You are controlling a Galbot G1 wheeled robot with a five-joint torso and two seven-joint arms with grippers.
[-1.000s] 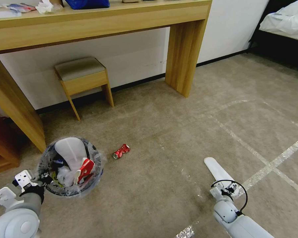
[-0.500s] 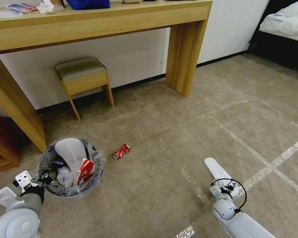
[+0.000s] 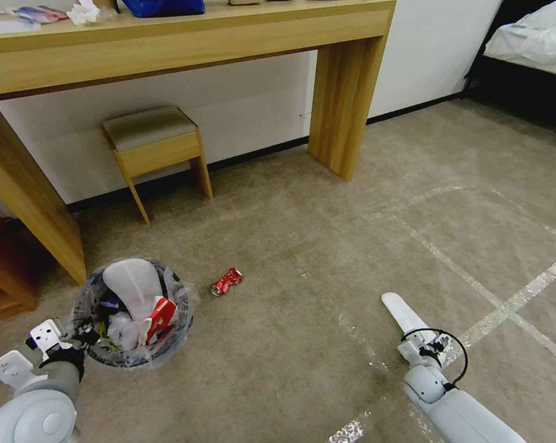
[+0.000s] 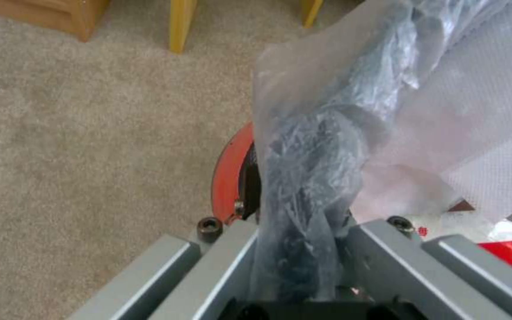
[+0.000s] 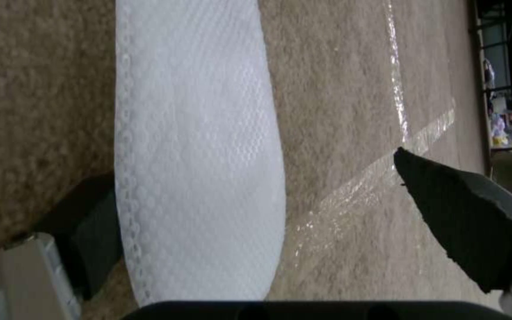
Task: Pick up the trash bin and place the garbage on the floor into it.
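The dark trash bin (image 3: 170,351), lined with crinkled clear plastic, stands on the beige carpet floor (image 3: 327,246) at my front left. It holds a white insole, a red wrapper and scraps. My left gripper (image 3: 74,339) is shut on the bin's near rim (image 4: 225,178), with the plastic liner pinched between its fingers (image 4: 226,262). A crushed red can (image 3: 226,281) lies just right of the bin. A long white insole (image 3: 402,312) lies flat at my front right. My right gripper (image 3: 430,349) is open low over its near end, a black pad (image 5: 463,222) on either side of the insole (image 5: 197,151).
A wooden desk leg (image 3: 345,92) and a small stool (image 3: 151,138) stand by the far wall. Low wooden shelving (image 3: 0,277) is at the left edge, a bed (image 3: 530,43) at the far right. Worn tape lines (image 3: 511,301) cross the carpet.
My right gripper has shifted slightly right along the insole's near end. The bin, the can and my left gripper have barely moved.
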